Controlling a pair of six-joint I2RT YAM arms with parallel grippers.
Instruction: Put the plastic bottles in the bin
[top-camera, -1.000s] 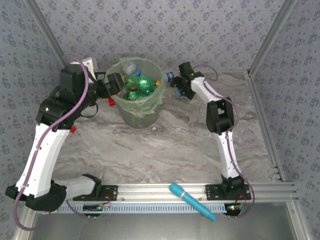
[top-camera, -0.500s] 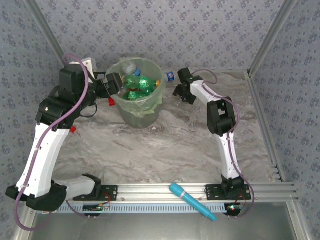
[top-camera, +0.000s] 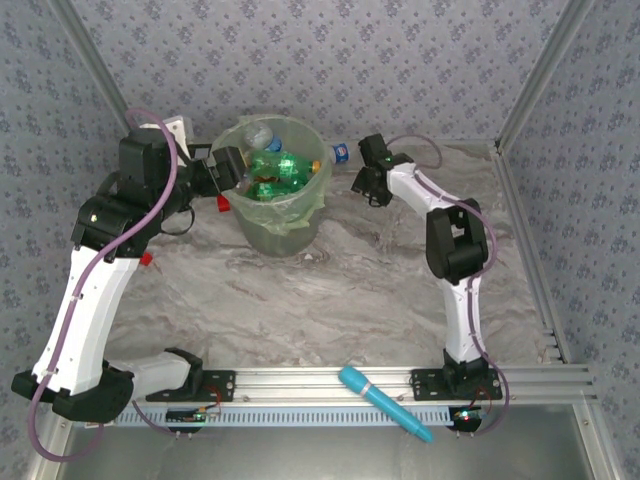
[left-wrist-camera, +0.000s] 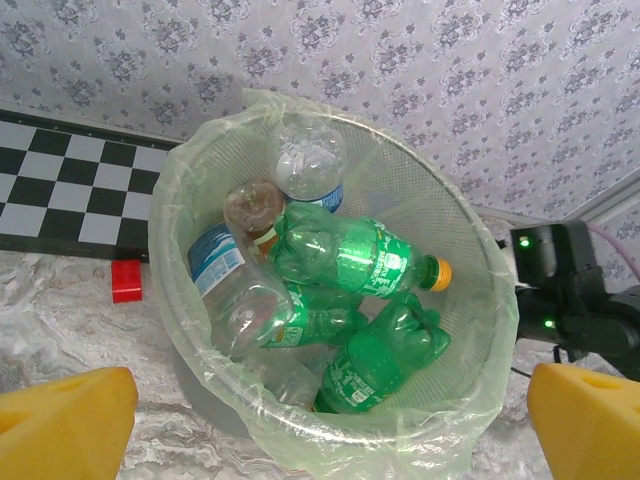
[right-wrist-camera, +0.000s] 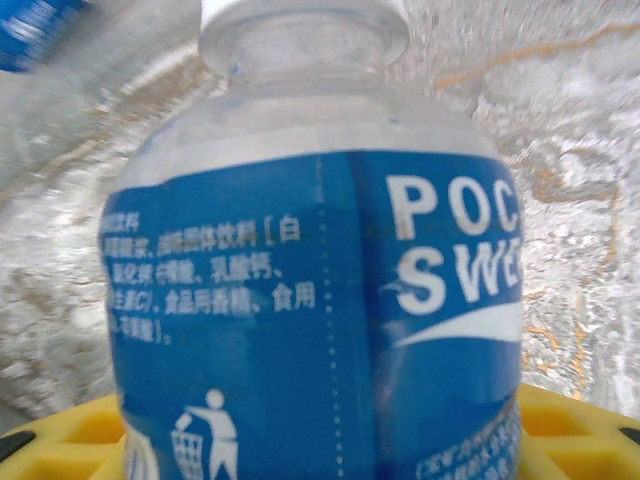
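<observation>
Right wrist view: blue-labelled bottle (right-wrist-camera: 320, 300) between right gripper (top-camera: 368, 186) fingers (right-wrist-camera: 580, 420).

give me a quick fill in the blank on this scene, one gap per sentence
1. The bottle facing the right wrist camera wears a ___ label.
2. The topmost green bottle in the bin has an ___ cap.
3. The left gripper hangs over the bin with its jaws ___.
4. The small block beside the bin is ___.
Missing words: blue; orange; open; red.

Bottles (left-wrist-camera: 340, 258) inside bin (left-wrist-camera: 465, 240), block (left-wrist-camera: 127, 280) beside it.
</observation>
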